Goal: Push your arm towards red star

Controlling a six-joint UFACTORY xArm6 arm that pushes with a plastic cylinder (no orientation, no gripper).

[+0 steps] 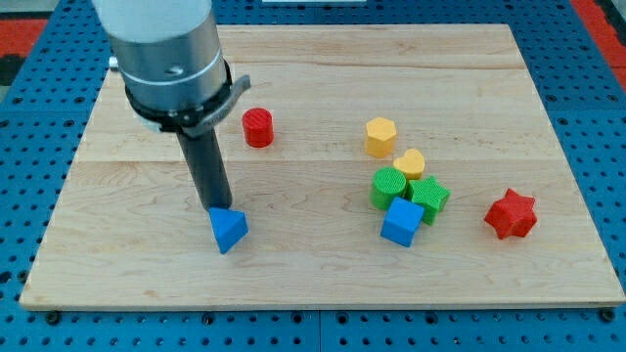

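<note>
The red star (511, 214) lies at the view's right on the wooden board (323, 264). My tip (217, 207) is at the view's left, touching the top edge of the blue triangle block (228, 231). The star is far to the right of my tip. The rod rises from the tip to the grey arm body (166, 59) at the view's top left.
A red cylinder (258, 128) stands right of the rod. In the middle right cluster are a yellow hexagon (380, 137), a yellow heart (410, 163), a green cylinder (388, 187), a green star (428, 196) and a blue cube (402, 222).
</note>
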